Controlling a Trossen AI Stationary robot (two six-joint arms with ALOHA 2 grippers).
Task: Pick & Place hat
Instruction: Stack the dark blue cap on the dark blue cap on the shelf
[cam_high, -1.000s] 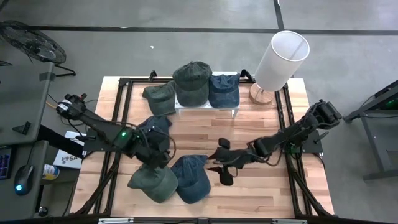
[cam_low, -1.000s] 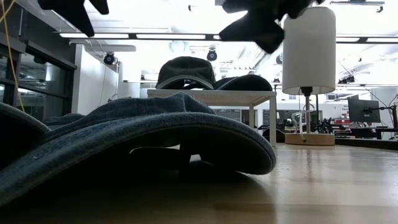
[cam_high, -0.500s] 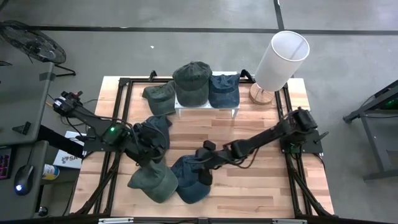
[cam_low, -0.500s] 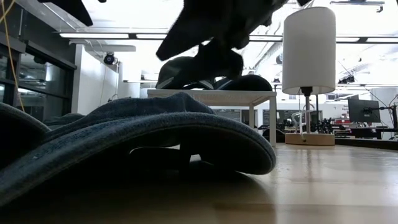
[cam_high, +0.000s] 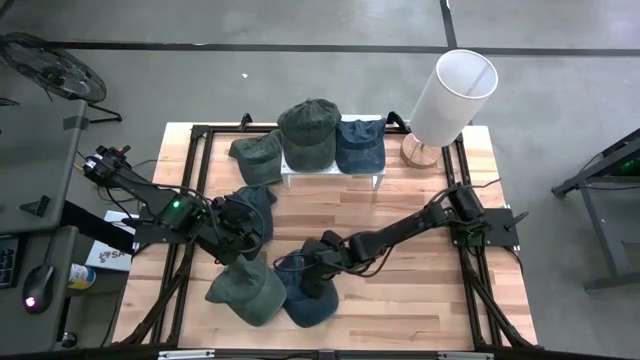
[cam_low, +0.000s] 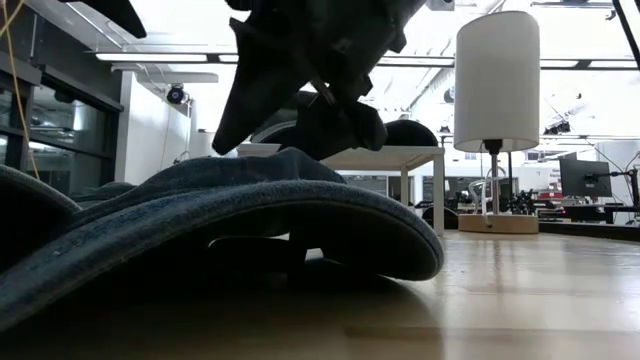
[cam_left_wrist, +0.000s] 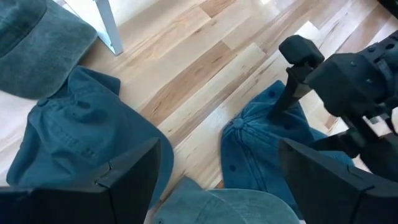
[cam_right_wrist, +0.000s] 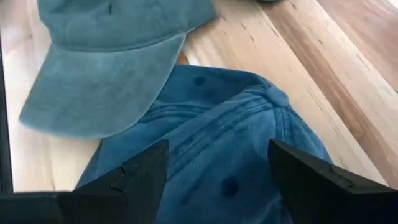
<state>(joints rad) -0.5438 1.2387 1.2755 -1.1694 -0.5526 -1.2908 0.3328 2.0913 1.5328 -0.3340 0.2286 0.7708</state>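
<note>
Right now the right gripper (cam_high: 318, 283) is down low over the blue hat (cam_high: 305, 290) at the front of the table (cam_high: 420, 300). Its two fingers are partly apart, one on each side of the hat's round top, and nothing is between them yet. From the low camera it looks very close to the cloth, but I cannot tell if it touches.

So the picking up has not happened. The blue hat lies flat on the wood, just beside a green hat (cam_high: 245, 292) (their edges seem to touch).

The left gripper (cam_high: 240, 228) waits near another dark blue hat (cam_high: 250, 205) on the left side. Its fingers are apart too, and it holds nothing.

At the back, three more hats sit around a small white stand (cam_high: 330, 178): a green one (cam_high: 307, 130) and a blue one (cam_high: 360, 143) on top, one beside it (cam_high: 256, 157). I guess that is where hats go. A white lamp (cam_high: 450, 95) stands in the corner.

What is left, I think: squeeze, lift, carry, let go.
</note>
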